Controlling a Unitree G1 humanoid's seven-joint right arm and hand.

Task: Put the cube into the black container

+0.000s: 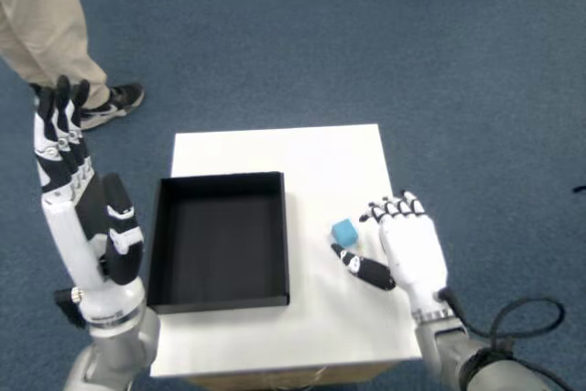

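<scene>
From the head camera I see the white worktop (275, 148) standing on blue carpet. The black container (220, 239) sits on the left half of it, a shallow square tray with nothing inside. The cube (344, 230), small and light blue, lies on the bare white surface to the right of the container, clear of its wall and not in it.

My right hand (407, 249) rests over the right edge of the worktop, back of the hand facing up. It is released and grasps nothing: the fingers (392, 210) are curled slightly forward with their dark tips apart, and the thumb (363, 267) sticks out to the left, its tip just beside the cube on the near side. I cannot tell whether the thumb actually touches the cube.

The left hand (87, 212) is raised upright off the worktop's left edge, fingers straight and pointing away from me.

At the top left corner a person's leg (46, 16) in beige trousers and a dark shoe (112, 103) stand on the carpet.
</scene>
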